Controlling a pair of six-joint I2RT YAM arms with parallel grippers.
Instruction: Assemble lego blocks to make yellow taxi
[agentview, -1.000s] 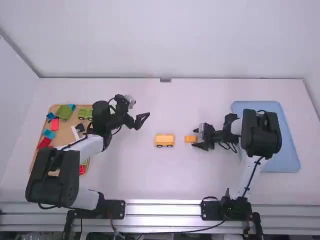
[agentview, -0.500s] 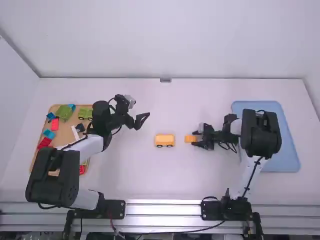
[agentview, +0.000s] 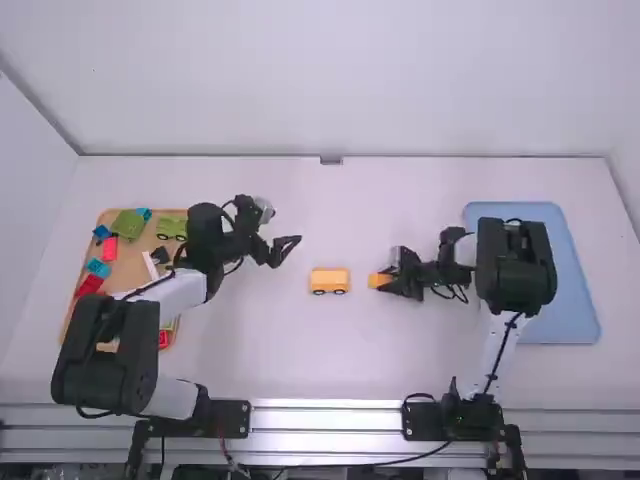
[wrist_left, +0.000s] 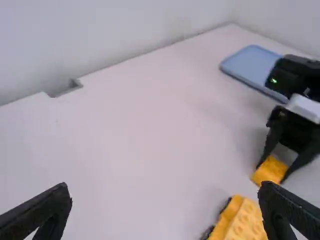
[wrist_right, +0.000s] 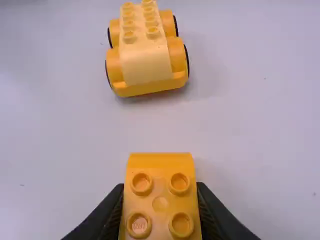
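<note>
The black left gripper (wrist_left: 164, 189) gapes wide, empty; at its four o'clock, a yellow plastic wheeled base (agentview: 329, 282), long axis nine-to-three; at base's three, the small yellow plastic block (agentview: 379, 280), pinched in the black right gripper (wrist_right: 160, 184); carry likely nine-ward.

A place of robotics lab kind, with two robot arms (agentview: 110, 350) standing at a metal rail (agentview: 325, 419), some cables (agentview: 400, 461) lying near their bases, a wide white table (agentview: 255, 350), plain white walls (agentview: 330, 80) behind and beside it
</note>
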